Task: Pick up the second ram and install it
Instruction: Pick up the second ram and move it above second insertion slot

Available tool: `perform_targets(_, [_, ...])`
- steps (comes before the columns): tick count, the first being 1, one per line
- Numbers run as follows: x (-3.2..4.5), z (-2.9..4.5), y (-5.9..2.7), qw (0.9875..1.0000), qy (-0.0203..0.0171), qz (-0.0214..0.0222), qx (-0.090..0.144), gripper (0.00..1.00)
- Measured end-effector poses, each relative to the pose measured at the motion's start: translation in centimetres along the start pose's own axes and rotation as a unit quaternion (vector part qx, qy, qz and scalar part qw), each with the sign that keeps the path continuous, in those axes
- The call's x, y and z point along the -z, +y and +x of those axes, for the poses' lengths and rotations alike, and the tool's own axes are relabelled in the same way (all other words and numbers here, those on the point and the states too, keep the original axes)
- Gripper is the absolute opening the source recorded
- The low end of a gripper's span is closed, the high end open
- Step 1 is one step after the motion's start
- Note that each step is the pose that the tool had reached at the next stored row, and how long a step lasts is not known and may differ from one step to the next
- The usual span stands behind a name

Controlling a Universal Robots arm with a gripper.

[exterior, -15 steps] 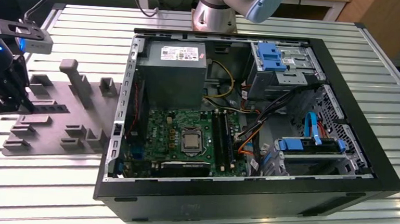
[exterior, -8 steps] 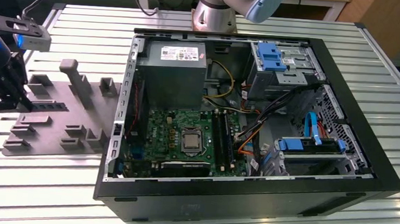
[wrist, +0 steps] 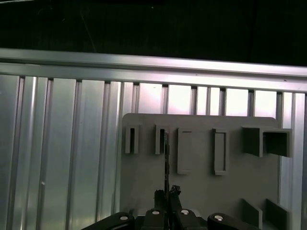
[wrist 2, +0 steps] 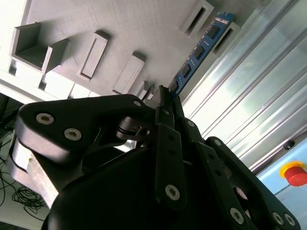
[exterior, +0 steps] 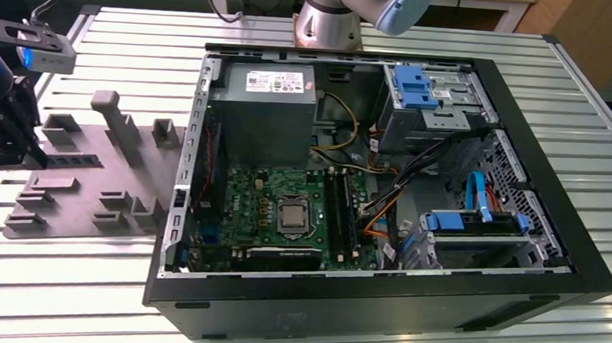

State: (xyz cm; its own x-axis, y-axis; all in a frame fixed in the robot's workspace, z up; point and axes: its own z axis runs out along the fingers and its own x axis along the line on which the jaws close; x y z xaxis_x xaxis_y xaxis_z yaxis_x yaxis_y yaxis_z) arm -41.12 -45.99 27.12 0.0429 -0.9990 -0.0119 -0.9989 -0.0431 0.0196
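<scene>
The hand (wrist 2: 166,93) was pinched shut on the second ram (wrist 2: 199,52), over the grey fixture plate (wrist: 144,182).
A light, stiff, fragile stick, I judged; best held by its flat faces near one end.

**Open tower case beside a grey fixture plate**

An open black computer case (exterior: 383,312) lies on its side on the slatted aluminium table (exterior: 54,292). Inside it are a green motherboard (exterior: 251,192), a grey power supply (exterior: 262,113) and blue drive caddies (exterior: 416,86). Just beside the case, toward the exterior view's left, lies a grey fixture plate (exterior: 83,166) with raised blocks. A red button (wrist 2: 295,173) shows in the second wrist view.
</scene>
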Motion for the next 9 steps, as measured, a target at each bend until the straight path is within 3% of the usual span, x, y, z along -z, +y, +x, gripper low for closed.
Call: perform_targets(9, [0.74,-0.01,0.02,1.0,0.0,0.0,0.0,0.14])
